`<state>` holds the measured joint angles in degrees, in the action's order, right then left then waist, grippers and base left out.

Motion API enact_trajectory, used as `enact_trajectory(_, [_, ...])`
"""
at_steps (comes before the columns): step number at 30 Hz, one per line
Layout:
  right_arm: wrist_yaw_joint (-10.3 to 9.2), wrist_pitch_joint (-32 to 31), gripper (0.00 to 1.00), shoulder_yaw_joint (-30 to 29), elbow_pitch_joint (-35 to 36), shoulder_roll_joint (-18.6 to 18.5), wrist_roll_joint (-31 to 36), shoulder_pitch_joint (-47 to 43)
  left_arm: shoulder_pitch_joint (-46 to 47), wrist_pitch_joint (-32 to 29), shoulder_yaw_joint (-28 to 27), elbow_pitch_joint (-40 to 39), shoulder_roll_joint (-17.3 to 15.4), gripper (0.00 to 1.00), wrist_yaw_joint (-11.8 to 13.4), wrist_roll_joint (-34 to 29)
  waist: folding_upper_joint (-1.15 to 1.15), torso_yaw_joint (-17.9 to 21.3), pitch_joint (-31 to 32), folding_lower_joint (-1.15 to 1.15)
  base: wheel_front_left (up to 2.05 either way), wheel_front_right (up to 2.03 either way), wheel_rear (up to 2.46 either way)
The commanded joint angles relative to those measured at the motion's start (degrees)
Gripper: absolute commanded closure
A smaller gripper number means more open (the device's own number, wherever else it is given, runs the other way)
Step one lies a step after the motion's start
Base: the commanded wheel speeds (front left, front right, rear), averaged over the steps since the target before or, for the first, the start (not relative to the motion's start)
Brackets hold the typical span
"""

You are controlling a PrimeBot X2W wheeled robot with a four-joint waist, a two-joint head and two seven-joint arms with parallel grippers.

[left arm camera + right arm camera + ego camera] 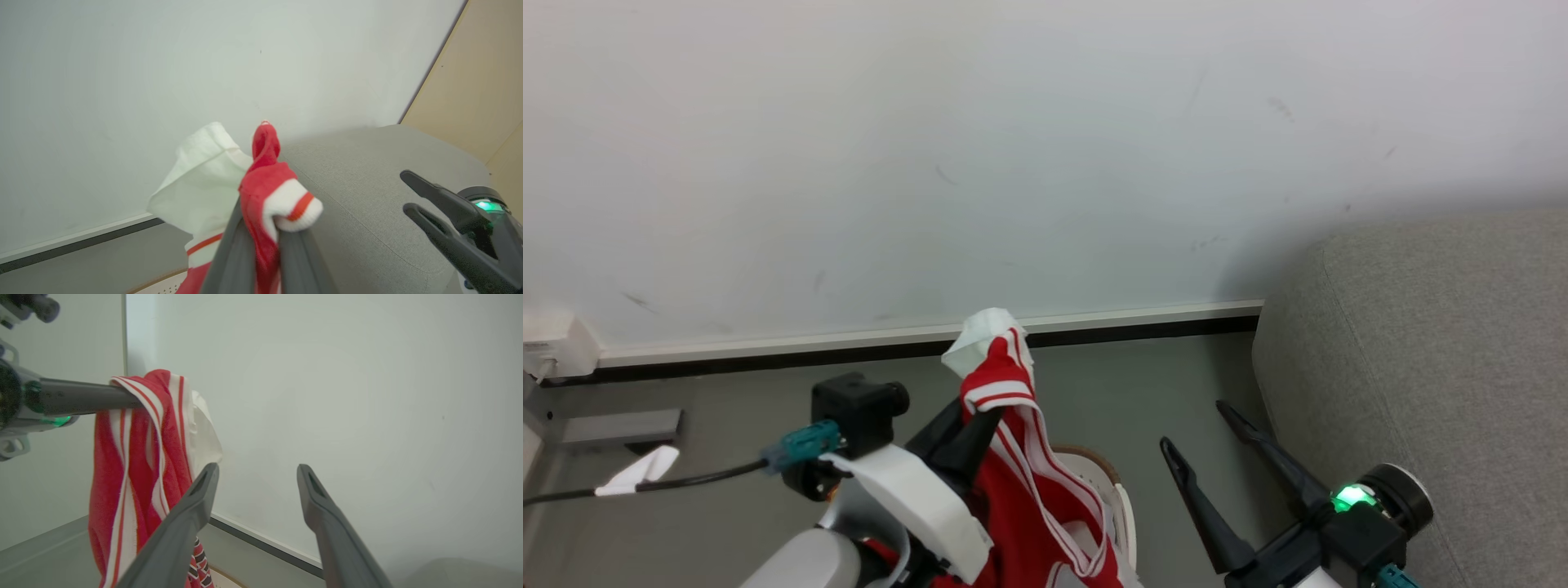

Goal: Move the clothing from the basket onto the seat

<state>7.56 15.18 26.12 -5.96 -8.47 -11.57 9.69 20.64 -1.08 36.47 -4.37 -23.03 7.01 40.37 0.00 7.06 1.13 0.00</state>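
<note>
L gripper (982, 425) jaws clamped on red clothing (1029, 490), which hangs below them over basket (1107, 478). R gripper (1192, 425) jaws wide apart, empty, beside seat (1421, 343). Approx halfway: lifted, but carry to seat & release not yet done.

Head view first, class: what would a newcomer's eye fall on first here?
The red, white-striped jersey-like garment dangles mid-picture from the shut left gripper, above the oval cream plastic basket at the bottom edge. At the right looms the large light grey fabric seat, with the open, empty right gripper beside it.
</note>
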Motion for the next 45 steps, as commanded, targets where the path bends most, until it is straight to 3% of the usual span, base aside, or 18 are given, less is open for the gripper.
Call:
enact_trajectory(1, [-0.14, -0.04, 0.00, 1.81, 0.05, -1.06, -1.99, 1.42, 0.92, -0.38, 0.34, -0.70, 0.11, 1.00, -0.47, -0.58, 0.00, -0.08, 0.05, 0.00, 0.00, 0.00, 0.00])
enact_trajectory(6, [-0.14, -0.04, 0.00, 9.52, -0.83, -4.11, -6.87, 6.31, 2.66, -1.88, 2.42, -1.59, 1.22, 1.00, -1.23, -1.40, 0.00, -0.10, 0.03, 0.00, 0.00, 0.00, 0.00])
enact_trajectory(13, [-0.13, -0.04, 0.00, 16.57, -2.97, -5.59, -11.49, 11.09, 4.21, -3.03, 5.26, -3.25, 3.51, 1.00, -2.66, -1.33, 0.00, -0.22, -0.14, 0.00, 0.00, 0.00, 0.00])
enact_trajectory(27, [-0.13, -0.04, 0.02, 21.57, -8.74, -6.10, -16.93, 13.45, 5.13, -5.70, 9.18, -7.61, 5.74, 1.00, -5.39, 1.04, 0.00, -0.45, 0.07, 0.00, 0.00, 0.00, 0.00])
enact_trajectory(28, [-0.14, -0.04, 0.55, 22.41, -9.28, -6.11, -18.13, 13.49, 5.22, -5.70, 9.24, -7.72, 5.81, 1.00, -5.34, 1.00, 0.00, -0.45, 0.13, 0.00, 0.00, 0.00, 0.00])
enact_trajectory(30, [-0.14, -0.04, 1.00, 24.22, -10.14, -6.40, -20.36, 13.91, 5.30, -5.71, 9.34, -7.78, 6.01, 1.00, -5.23, 1.08, 0.00, -0.43, 0.13, 0.00, 0.00, 0.00, 0.00])
enact_trajectory(34, [-0.14, -0.04, 1.00, 25.46, -10.48, -7.35, -25.02, 14.65, 4.50, -4.90, 8.68, -6.10, 5.62, 1.00, -4.53, 0.99, 0.00, -0.21, 0.13, 0.00, 0.00, 0.00, 0.00])
enact_trajectory(36, [-0.14, -0.04, 1.00, 24.70, -10.33, -8.03, -26.35, 15.05, 3.82, -4.71, 8.80, -5.06, 5.12, 0.89, -4.45, 0.76, 0.00, -0.04, 0.14, 0.00, 0.00, 0.00, 0.00])
enact_trajectory(37, [-0.13, -0.03, 1.00, 24.22, -10.08, -8.42, -27.00, 15.01, 3.43, -4.37, 8.80, -4.58, 5.17, 0.78, -4.53, 1.07, 0.00, 0.06, 0.14, 0.00, 0.00, 0.00, 0.00])
enact_trajectory(38, [-0.14, -0.03, 1.00, 23.56, -9.79, -8.88, -27.63, 14.95, 3.16, -4.02, 8.76, -4.13, 5.16, 0.59, -4.59, 1.25, 0.00, 0.16, 0.14, 0.00, 0.00, 0.00, 0.00])
enact_trajectory(39, [-0.14, -0.03, 1.00, 22.87, -9.50, -9.33, -28.31, 14.80, 2.88, -3.67, 8.80, -3.70, 5.00, 0.30, -4.64, 1.16, 0.00, 0.28, 0.16, 0.00, 0.00, 0.00, 0.00])
enact_trajectory(40, [-0.14, -0.03, 1.00, 22.87, -9.50, -9.33, -28.31, 14.80, 2.88, -3.67, 8.80, -3.70, 5.00, 0.30, -4.64, 1.16, 0.00, 0.28, 0.16, 0.00, 0.00, 0.00, 0.00])
enact_trajectory(41, [-0.14, -0.03, 1.00, 21.98, -9.13, -9.83, -28.81, 14.70, 2.41, -3.16, 8.74, -3.22, 5.01, 0.00, -4.65, 1.28, 0.00, 0.42, 0.18, 0.00, 0.00, 0.00, 0.00])
enact_trajectory(45, [-0.14, -0.02, 1.00, 17.52, -6.96, -11.88, -30.32, 13.64, 1.03, -0.28, 9.16, -0.75, 5.49, 0.00, -4.87, -0.08, 0.00, 1.19, 0.18, 0.00, 0.00, 0.00, 0.00])
